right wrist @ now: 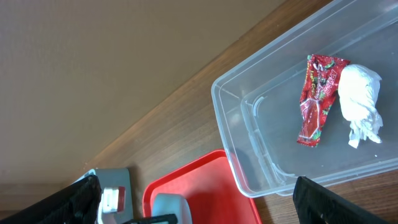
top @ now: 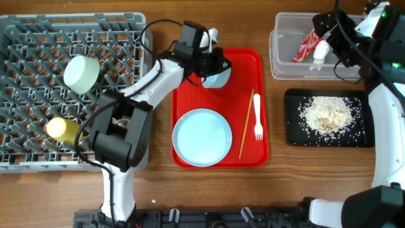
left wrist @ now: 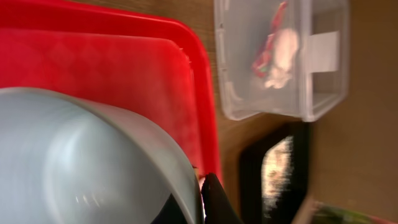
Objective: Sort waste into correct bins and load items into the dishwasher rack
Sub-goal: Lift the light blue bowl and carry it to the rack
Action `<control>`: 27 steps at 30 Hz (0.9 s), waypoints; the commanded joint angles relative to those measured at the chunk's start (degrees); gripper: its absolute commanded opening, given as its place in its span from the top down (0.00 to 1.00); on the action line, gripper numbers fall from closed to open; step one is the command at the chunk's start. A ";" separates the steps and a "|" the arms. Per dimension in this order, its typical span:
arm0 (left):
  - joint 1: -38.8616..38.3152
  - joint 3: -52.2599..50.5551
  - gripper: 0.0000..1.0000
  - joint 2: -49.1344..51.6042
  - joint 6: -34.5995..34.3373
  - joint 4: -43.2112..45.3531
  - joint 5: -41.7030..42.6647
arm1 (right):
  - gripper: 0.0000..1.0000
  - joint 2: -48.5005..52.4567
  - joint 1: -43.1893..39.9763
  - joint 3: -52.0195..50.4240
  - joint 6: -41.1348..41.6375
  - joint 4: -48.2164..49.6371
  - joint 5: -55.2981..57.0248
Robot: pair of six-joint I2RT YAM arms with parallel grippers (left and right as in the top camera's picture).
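One crinkly wrapper (right wrist: 317, 99) in clear tub (right wrist: 273, 137).

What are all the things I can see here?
dishwasher rack: 1, grey, left side
mint-green bowl: 1, in rack
yellow cup: 1, in rack
red tray: 1, middle
plate: 1, pale blue, on red tray
light blue bowl: 1, red tray's far end
chopstick: 1, wooden, on red tray
fork: 1, white, beside chopstick
clear tub: 1, far right
wrapper: 1, red, in tub
napkin: 1, white, in tub
black tray: 1, right
food scraps: pile, whitish, in black tray
left gripper: 1, black, gripping light blue bowl
right gripper: 1, black, open, above clear tub
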 commanded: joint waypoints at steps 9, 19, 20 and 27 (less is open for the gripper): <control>5.68 -0.57 0.96 0.63 -16.79 13.62 19.82 | 0.00 -0.92 -0.13 0.04 0.24 0.15 0.68; 12.68 -0.57 0.96 -3.45 -37.18 40.76 32.68 | 0.00 -0.92 -0.13 0.04 0.22 0.15 0.68; 13.53 -0.57 0.96 -4.44 -37.18 40.76 33.20 | 0.00 -0.92 -0.13 0.04 0.24 0.15 0.68; 23.26 -0.57 0.96 -13.31 -37.13 38.75 37.86 | 0.00 -0.92 -0.13 0.04 0.24 0.15 0.68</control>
